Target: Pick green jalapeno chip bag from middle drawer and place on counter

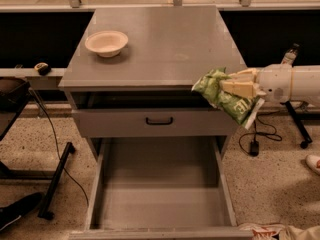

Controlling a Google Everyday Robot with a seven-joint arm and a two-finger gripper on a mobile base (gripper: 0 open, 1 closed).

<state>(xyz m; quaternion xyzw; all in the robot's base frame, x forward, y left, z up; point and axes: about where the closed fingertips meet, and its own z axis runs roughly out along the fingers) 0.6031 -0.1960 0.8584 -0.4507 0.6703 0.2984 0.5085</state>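
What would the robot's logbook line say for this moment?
gripper: shut on green jalapeno chip bag | position: at counter front corner, not set down | middle drawer: open

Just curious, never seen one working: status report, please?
Gripper shut on green jalapeno chip bag, at front right corner of counter. Middle drawer open. Bowl far left, not in the way.
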